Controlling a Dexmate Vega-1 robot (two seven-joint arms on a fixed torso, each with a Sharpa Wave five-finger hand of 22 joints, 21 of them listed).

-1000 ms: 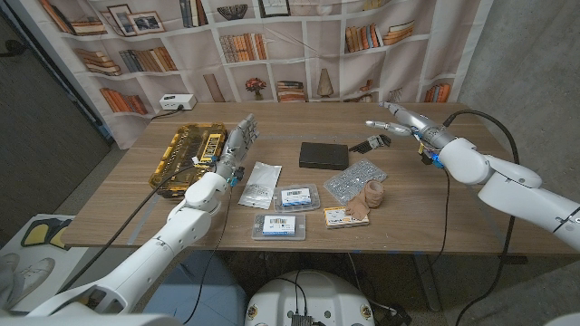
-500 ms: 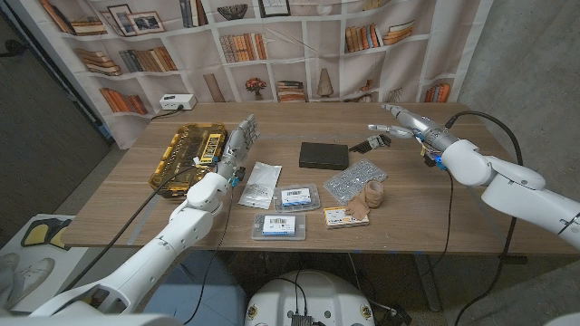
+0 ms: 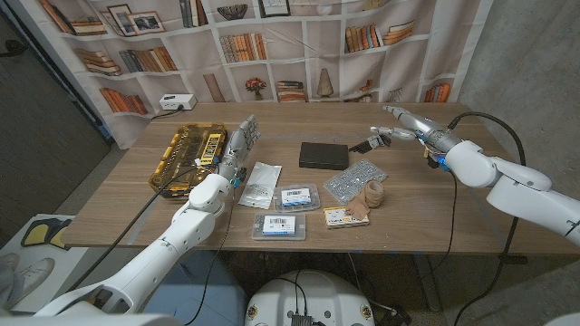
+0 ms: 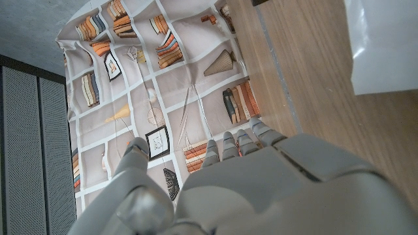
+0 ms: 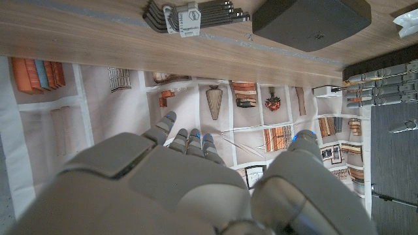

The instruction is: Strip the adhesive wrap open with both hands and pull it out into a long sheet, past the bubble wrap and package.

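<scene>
Both hands, left (image 3: 237, 145) and right (image 3: 405, 127), hover apart, fingers spread, holding nothing

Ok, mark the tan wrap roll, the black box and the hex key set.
Tan wrap roll (image 3: 372, 196), head view, on its side wall.
Black box (image 3: 323, 155), head view, middle of its top face.
Hex key set (image 5: 189, 13), right wrist view, on its white holder.

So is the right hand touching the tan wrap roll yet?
Apart. In the head view the right hand hovers over the table's far side, with bare wood between it and the tan wrap roll on the bubble wrap.
</scene>
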